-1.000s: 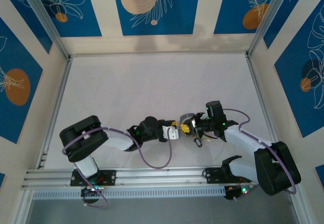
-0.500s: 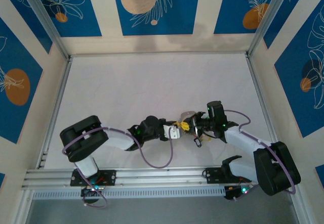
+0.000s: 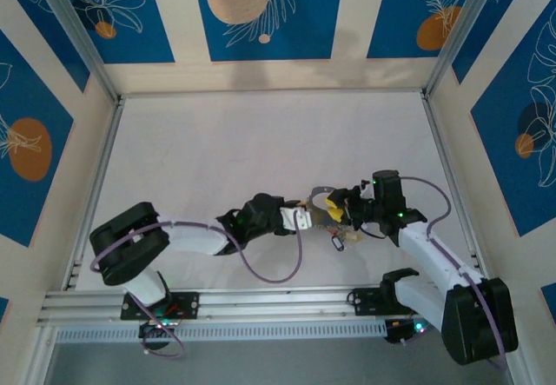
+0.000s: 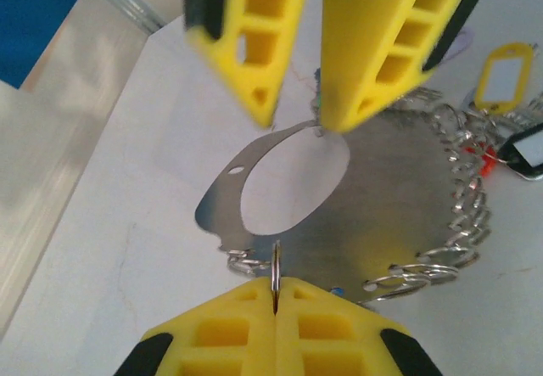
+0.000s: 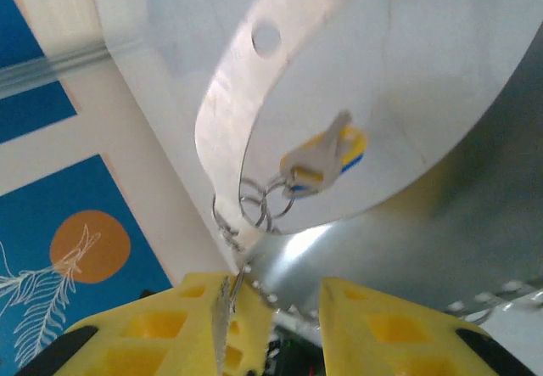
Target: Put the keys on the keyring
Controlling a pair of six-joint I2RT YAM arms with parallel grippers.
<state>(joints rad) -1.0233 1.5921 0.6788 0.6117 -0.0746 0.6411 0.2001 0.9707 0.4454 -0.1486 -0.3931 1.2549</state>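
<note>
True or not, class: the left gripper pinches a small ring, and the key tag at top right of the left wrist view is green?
Not green: the left wrist view shows the key tag yellow. The left gripper does pinch the ring.

Bright yellow on the fingers of the left gripper and the right gripper, black at the backs. Dull grey, faintly scuffed, across the keyring; shiny silver along its small linked rings. Silver for the keys, one with a yellow-and-blue tag; elsewhere tags in yellow, red and black (white label windows). Plain white on the table. Deep blue on the wall panels, with orange discs and white leaf outlines. Purple for the cables
</note>
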